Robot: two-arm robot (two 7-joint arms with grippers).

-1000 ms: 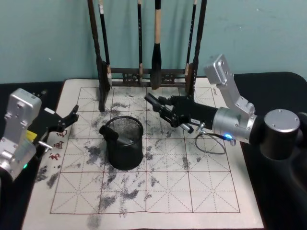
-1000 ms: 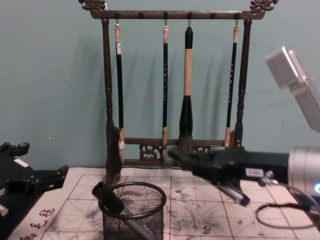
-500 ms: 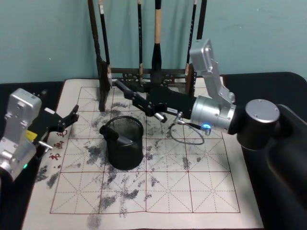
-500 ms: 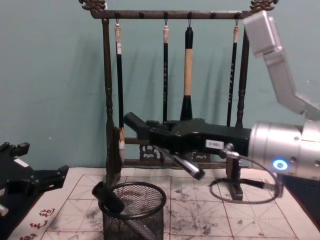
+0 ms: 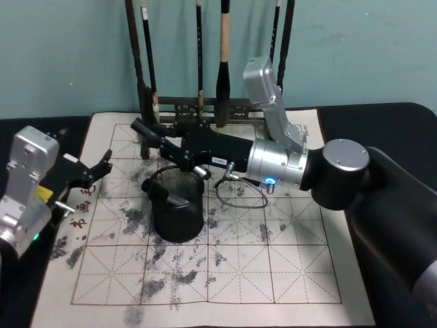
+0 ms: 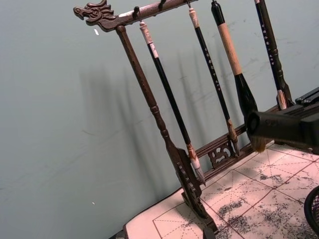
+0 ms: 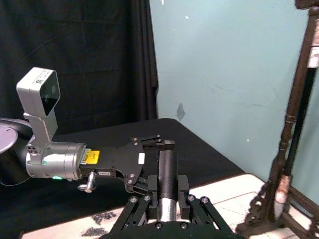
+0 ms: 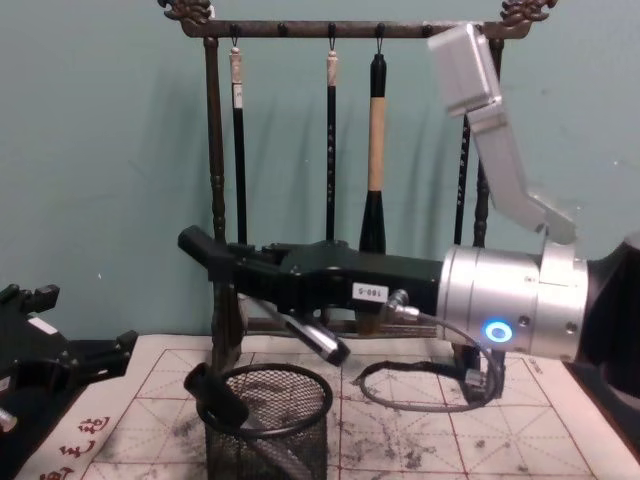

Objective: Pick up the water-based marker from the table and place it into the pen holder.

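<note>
Right claw (image 5: pixel 169 149) — fingers closed on the marker — hangs just above the holder (image 5: pixel 198 179), at its 11 o'clock, close before the brush rack (image 5: pixel 145 102). Another dark stick: already inside the holder, leaning on the rim at 9 o'clock, its top poking out. Likely step — placing: bring the marker over the holder's mouth, tip it upright and lower it in, so it misses the other stick and the rim; left claw (image 5: pixel 95 171) parked at the counter's 9 o'clock edge.
</note>
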